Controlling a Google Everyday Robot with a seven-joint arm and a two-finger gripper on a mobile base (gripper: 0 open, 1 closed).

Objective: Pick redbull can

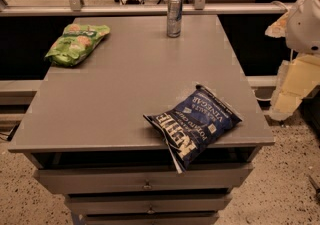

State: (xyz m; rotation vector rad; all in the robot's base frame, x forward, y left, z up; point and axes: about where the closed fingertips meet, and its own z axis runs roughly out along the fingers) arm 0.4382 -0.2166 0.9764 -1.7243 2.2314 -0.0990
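The gripper (pixel 289 94) hangs off the right side of the worktop (pixel 130 84), beyond its edge and lower than the white arm joint above it; whether it is released or clenched I cannot tell; it holds nothing that I can see. The redbull can (pixel 173 17) stands upright at the far edge of the worktop, about midway along it; from the gripper it lies well apart, farther back and off to the left in the view, touching nothing. Nearer the gripper lies a blue chip bag (pixel 192 124), flat, one corner overhanging the near edge above the drawers (pixel 145 179). A green chip bag (pixel 77 43) lies at the far left corner, the farthest thing from the gripper and apart from the can.
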